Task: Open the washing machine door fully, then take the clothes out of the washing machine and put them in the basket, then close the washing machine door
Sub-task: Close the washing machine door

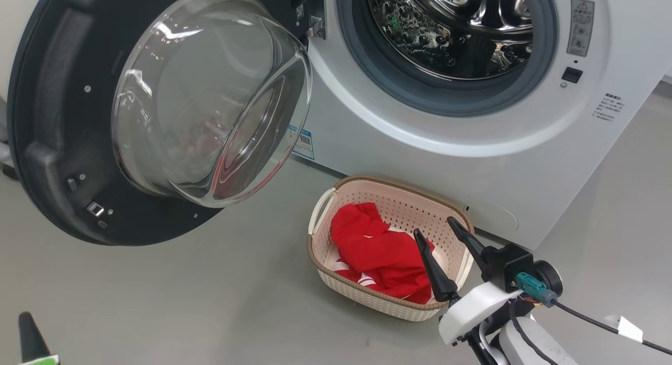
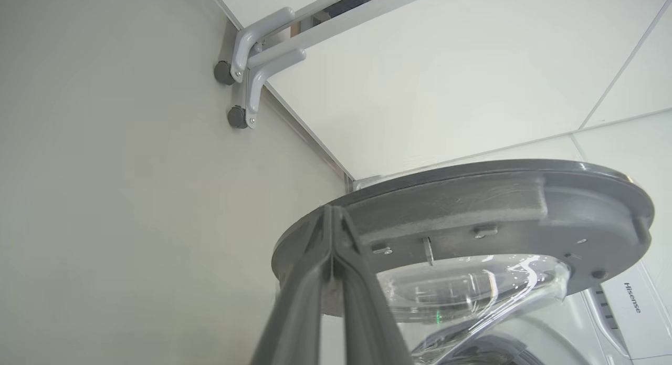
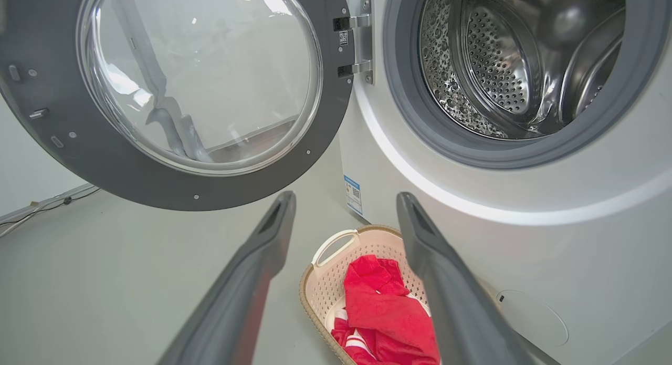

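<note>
right hand (image 1: 434, 226): fingers apart, clamped on nothing. it hovers above the floor (image 1: 184, 302), with a black cable (image 1: 588, 315) running off its wrist.

just past its fingertips is the basket (image 1: 367, 296), standing on the floor. the left finger crosses over the basket's near side and the right fingertip sits at its far-right rim. contact can't be told from the head view. in the right wrist view the basket lies in the gap between the two fingers, lower down.

the clothes (image 1: 378, 254) are inside the basket. they are red, bunched toward the side away from the washing machine, with white stripes showing at the near edge.

beyond the basket, just beside it, is the front of the washing machine (image 1: 420, 155), with the blue label (image 1: 304, 144) low on its corner, ahead-left of the hand. higher up and ahead are the grey gasket (image 1: 399, 86) and the perforated steel drum (image 1: 446, 29).

further left of the hand, the washing machine door (image 1: 52, 118) is swung wide on its hinge (image 3: 362, 44). its inner face is toward the hand and the glass bowl (image 1: 210, 92) bulges out.

left hand (image 2: 332, 210): fingers pressed together, gripping nothing. its tips point at the outer edge of the door rim and overlap it in the left wrist view. touching or just short, can't tell. past the door edge are a white wall (image 2: 446, 92) and two grey legs (image 2: 247, 55) with dark feet on the floor.
</note>
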{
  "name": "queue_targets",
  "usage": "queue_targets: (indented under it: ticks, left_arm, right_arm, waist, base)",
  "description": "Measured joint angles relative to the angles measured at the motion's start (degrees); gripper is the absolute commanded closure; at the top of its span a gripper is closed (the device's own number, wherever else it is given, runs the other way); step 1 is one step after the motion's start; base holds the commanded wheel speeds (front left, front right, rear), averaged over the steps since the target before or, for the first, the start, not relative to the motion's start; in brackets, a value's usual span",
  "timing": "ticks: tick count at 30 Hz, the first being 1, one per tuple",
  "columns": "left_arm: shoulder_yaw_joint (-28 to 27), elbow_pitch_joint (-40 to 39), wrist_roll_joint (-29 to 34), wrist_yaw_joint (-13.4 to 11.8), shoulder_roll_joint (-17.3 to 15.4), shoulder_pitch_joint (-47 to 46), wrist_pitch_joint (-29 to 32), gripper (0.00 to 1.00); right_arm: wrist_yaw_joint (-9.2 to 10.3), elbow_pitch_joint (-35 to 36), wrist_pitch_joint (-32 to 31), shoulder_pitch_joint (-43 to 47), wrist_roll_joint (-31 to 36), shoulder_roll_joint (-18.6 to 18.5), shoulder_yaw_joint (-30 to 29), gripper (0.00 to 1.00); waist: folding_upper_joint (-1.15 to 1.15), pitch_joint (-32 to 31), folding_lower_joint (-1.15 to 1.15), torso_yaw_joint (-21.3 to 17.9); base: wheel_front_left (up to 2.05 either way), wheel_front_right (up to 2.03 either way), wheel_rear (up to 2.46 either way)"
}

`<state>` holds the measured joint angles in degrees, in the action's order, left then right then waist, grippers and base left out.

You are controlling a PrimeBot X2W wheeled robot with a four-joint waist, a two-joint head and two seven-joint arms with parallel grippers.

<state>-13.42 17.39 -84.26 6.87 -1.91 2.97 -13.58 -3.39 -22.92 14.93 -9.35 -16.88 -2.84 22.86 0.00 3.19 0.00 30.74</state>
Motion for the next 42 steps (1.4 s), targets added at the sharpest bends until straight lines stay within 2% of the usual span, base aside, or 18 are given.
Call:
queue_targets:
  ticks: [3,8,14,19,33,42]
  left_arm:
    - [-1.82,-0.02,-0.15,0.00,-0.96,-2.26,1.03,1.00]
    - [-4.01,0.30,-0.51,0.00,-6.14,-5.65,2.08,1.00]
    - [-4.33,3.03,-0.45,0.00,-9.71,-9.61,4.53,1.00]
    - [-4.16,5.42,-0.96,-0.56,-12.14,-13.86,6.99,1.00]
    - [-3.65,11.41,-4.95,-4.35,-16.85,-24.59,14.38,1.00]
    - [-3.33,15.36,-7.83,-6.08,-17.74,-29.09,19.42,1.00]
  right_arm:
    - [0.01,-0.01,0.00,0.00,-0.09,0.00,0.00,0.00]
    - [0.56,-0.01,0.00,0.01,-0.18,0.01,-0.05,0.00]
    - [0.63,-0.01,0.00,0.05,-0.22,0.00,-0.37,0.00]
    - [1.53,0.10,0.00,0.17,-0.22,0.01,-0.90,0.00]
    - [2.11,0.96,0.00,0.52,-0.16,0.02,-1.16,0.00]
    - [2.12,1.03,0.00,0.41,0.33,-0.01,-1.27,0.00]
  waist:
    - [0.00,-0.08,0.00,-0.08]
    - [0.00,-0.14,0.00,-0.28]
    - [0.00,-0.16,0.00,-0.64]
    - [0.00,-0.06,0.00,-0.98]
    - [0.00,1.27,0.00,-2.11]
    - [0.00,3.19,0.00,-3.71]
  base:
    - [0.00,0.00,0.00]
    - [0.00,0.00,0.00]
    - [0.00,0.00,0.00]
    - [0.00,0.00,0.00]
    - [0.00,0.00,0.00]
    - [0.00,0.00,0.00]
